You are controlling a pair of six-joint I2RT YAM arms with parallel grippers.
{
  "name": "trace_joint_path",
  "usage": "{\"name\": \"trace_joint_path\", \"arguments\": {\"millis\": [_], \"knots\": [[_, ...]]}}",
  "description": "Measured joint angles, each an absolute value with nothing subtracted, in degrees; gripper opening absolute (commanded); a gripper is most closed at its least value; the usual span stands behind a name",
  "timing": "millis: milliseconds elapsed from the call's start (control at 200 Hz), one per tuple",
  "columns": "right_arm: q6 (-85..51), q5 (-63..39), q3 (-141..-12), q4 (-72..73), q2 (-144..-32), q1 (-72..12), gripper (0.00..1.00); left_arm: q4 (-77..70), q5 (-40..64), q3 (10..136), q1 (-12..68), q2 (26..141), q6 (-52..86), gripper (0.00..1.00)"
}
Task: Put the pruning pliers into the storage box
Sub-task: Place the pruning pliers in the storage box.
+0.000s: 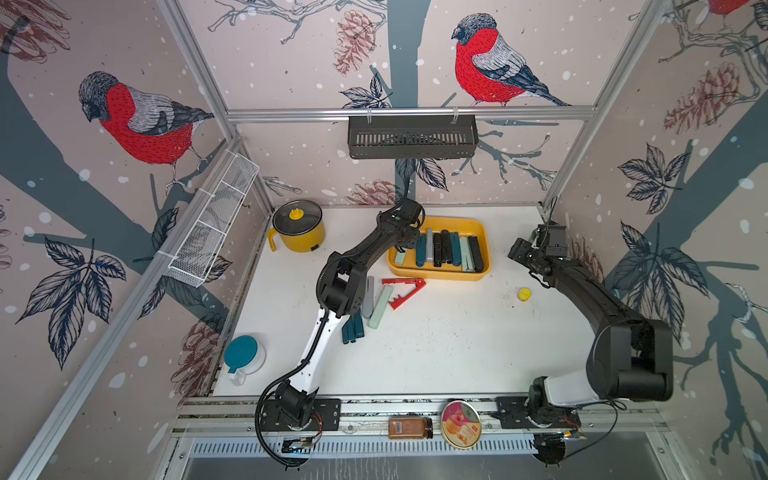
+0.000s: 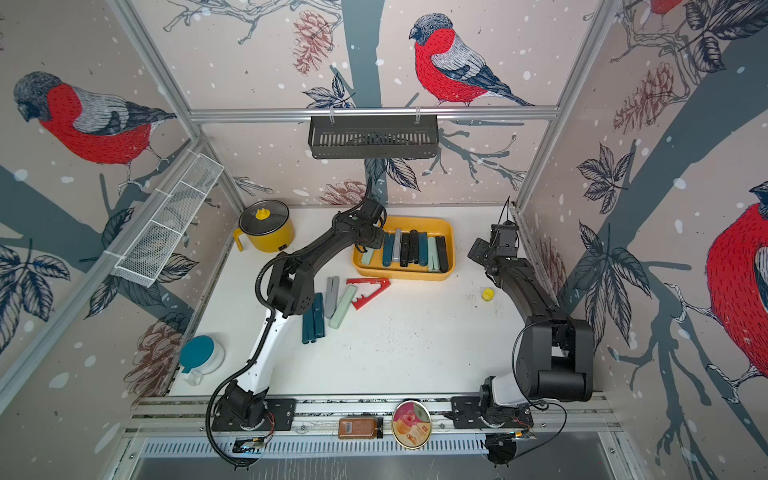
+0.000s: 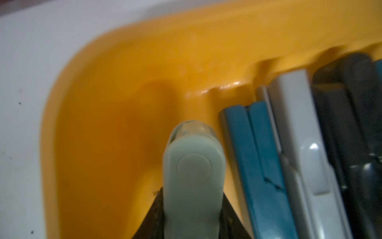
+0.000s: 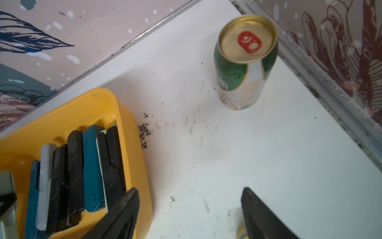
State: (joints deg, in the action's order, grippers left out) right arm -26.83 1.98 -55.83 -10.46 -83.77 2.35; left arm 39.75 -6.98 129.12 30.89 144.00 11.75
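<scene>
Tool on left arm (image 3: 193, 215) clamps mint pliers (image 3: 193, 165) in storage box (image 3: 99, 107); right tool (image 4: 190, 209) gapes empty.

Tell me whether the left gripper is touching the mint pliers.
Touching. In the left wrist view, black fingers of the left gripper press both sides of the mint pliers.

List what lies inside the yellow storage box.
The storage box holds a row of pruning pliers, teal, grey, black, mint; the left tool grips another mint one. The left arm hides that corner from above.
</scene>
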Motion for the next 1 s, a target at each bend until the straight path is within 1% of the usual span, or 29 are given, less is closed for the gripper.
{"name": "trace_joint_path", "arguments": {"millis": [135, 185, 320, 435, 470, 525, 565, 670, 735, 785, 900, 1001], "knots": [[-26.83, 2.0, -55.94, -10.61, -83.77, 2.35, 0.79, 38.26, -6.09, 128.99, 30.87, 144.44, 11.77, 0.38], [-26.83, 2.02, -55.94, -10.66, -83.77, 2.42, 0.79, 37.89, -6.0, 129.86, 30.83, 145.34, 11.86, 0.44], [-26.83, 2.44, -55.99, -10.68, -83.64, 2.55, 0.79, 37.74, -4.91, 130.63, 30.7, 147.46, 12.34, 0.52], [-26.83, 2.87, -56.01, -10.7, -83.37, 2.68, 0.79, 37.28, -4.6, 130.96, 30.5, 147.87, 12.8, 0.54], [-26.83, 3.05, -56.01, -10.7, -83.33, 2.68, 0.79, 36.95, -4.6, 130.98, 30.46, 147.94, 13.1, 0.52], [-26.83, 3.07, -56.01, -10.68, -83.33, 2.68, 0.78, 36.62, -4.58, 130.98, 30.44, 147.98, 13.17, 0.47], [-26.83, 3.09, -56.01, -10.7, -83.33, 2.68, 0.78, 36.6, -4.56, 130.98, 30.44, 147.98, 13.26, 0.41], [-26.83, 3.27, -56.01, -10.76, -83.22, 2.68, 0.79, 36.51, -4.47, 130.98, 30.39, 147.98, 13.58, 0.22], [-26.83, 3.31, -56.01, -10.87, -83.0, 2.68, 0.78, 36.49, -4.25, 130.98, 30.33, 147.94, 13.72, 0.14], [-26.83, 3.31, -56.01, -10.9, -82.78, 2.68, 0.78, 36.49, -4.03, 130.98, 30.28, 147.89, 13.8, 0.12], [-26.83, 3.51, -55.77, -10.9, -82.24, 2.74, 0.79, 36.47, -3.92, 130.96, 30.26, 147.87, 14.68, 0.13], [-26.83, 3.51, -55.4, -10.9, -82.04, 2.83, 0.79, 36.47, -3.16, 130.93, 30.11, 147.85, 15.73, 0.18]]}}
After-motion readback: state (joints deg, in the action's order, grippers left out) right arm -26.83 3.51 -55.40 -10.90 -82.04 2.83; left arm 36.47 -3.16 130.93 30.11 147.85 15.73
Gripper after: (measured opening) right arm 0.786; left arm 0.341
